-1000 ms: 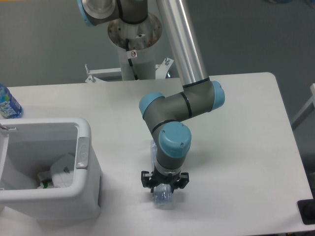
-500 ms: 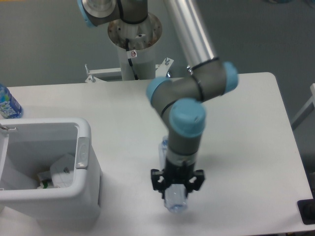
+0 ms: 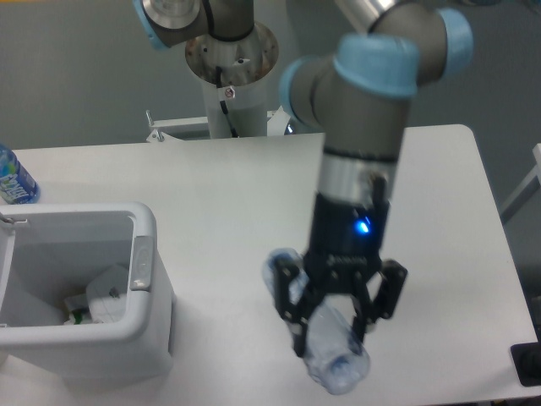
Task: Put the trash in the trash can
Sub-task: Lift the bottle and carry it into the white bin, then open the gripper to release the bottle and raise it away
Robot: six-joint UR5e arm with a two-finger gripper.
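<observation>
**Bottle lifted off the tabletop**

The end effector (image 3: 331, 338) now sits much higher and nearer the camera than half a second ago, and looks far larger. It has carried the plastic bottle (image 3: 325, 348) up with it; earlier the bottle lay low against the tabletop (image 3: 211, 194). Its black fingers are clamped around the bottle's middle. The bottle is clear, dented and crinkled, with one rounded end showing left of the fingers and the other below them, toward the near edge.

The trash can (image 3: 144, 279) stands unmoved at the near left, well apart from the bottle. It is a white rectangular bin of smooth plastic with a thick rounded rim and a grey tab on its right side. Inside lies a crumpled white carton piece (image 3: 110, 292). A blue-labelled bottle (image 3: 13, 178) stays at the far left edge.
</observation>
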